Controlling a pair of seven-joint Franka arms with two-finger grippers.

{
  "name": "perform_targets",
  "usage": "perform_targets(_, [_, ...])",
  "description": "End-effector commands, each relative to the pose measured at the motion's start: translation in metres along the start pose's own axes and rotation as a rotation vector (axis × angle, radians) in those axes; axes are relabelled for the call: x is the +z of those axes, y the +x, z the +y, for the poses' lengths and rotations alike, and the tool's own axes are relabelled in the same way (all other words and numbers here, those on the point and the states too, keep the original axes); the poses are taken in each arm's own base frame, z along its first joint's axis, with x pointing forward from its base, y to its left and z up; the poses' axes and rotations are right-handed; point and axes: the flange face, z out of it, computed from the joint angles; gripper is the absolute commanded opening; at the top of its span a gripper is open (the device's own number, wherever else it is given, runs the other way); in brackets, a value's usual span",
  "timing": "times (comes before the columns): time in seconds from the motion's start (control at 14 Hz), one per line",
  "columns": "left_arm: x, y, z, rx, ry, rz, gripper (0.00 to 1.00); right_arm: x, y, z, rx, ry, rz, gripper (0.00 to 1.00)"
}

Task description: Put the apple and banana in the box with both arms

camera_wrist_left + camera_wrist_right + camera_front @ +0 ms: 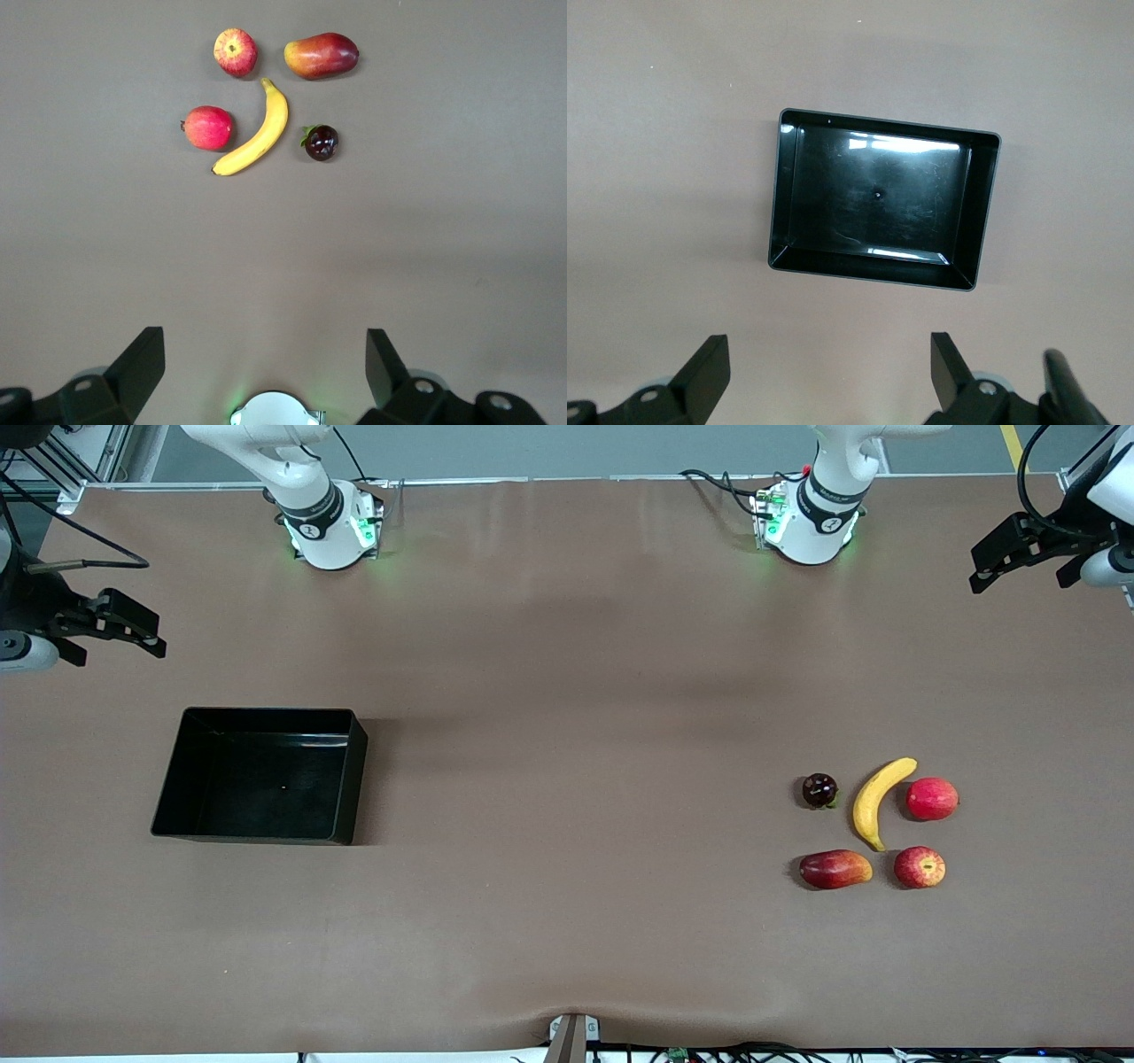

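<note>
Above each end of the brown tabletop (pixel 567 691) we held both grippers, left (pixel 266 363) and right (pixel 830 367), jaws wide apart, empty. The banana (pixel 877 802) and apple (pixel 920 867) lay together toward the left arm's end; the black box (pixel 350 771) toward the right's.

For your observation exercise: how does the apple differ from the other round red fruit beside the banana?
The apple shows a pale yellow patch around its stem dimple; the round red fruit is uniformly pinkish-red. The apple lies nearer the front camera, off the banana's tip. Both are small, round and untouched.
</note>
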Motion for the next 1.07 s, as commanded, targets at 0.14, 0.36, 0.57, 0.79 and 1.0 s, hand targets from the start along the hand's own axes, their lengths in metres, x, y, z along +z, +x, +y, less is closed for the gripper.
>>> perform_targets(0.14, [-0.008,0.001,-0.012,-0.018,0.018,0.004,1.0,-0.002,0.002,0.004,0.008,0.001,-0.006,1.0])
perform_targets(0.36, [-0.008,0.009,-0.025,-0.015,0.012,0.001,1.0,0.008,0.01,0.023,0.034,-0.014,-0.013,1.0])
perform_targets(0.57, [0.001,0.006,-0.02,0.008,0.02,-0.058,1.0,0.04,0.028,0.075,0.112,-0.04,-0.04,1.0])
perform_targets(0.79, [0.002,0.005,-0.018,-0.006,0.024,-0.064,1.0,0.089,0.047,0.112,0.157,-0.033,-0.088,1.0])
perform_targets(1.0, [0.034,0.032,-0.019,-0.01,0.02,-0.034,1.0,0.168,0.07,0.158,0.129,0.006,-0.144,1.0])
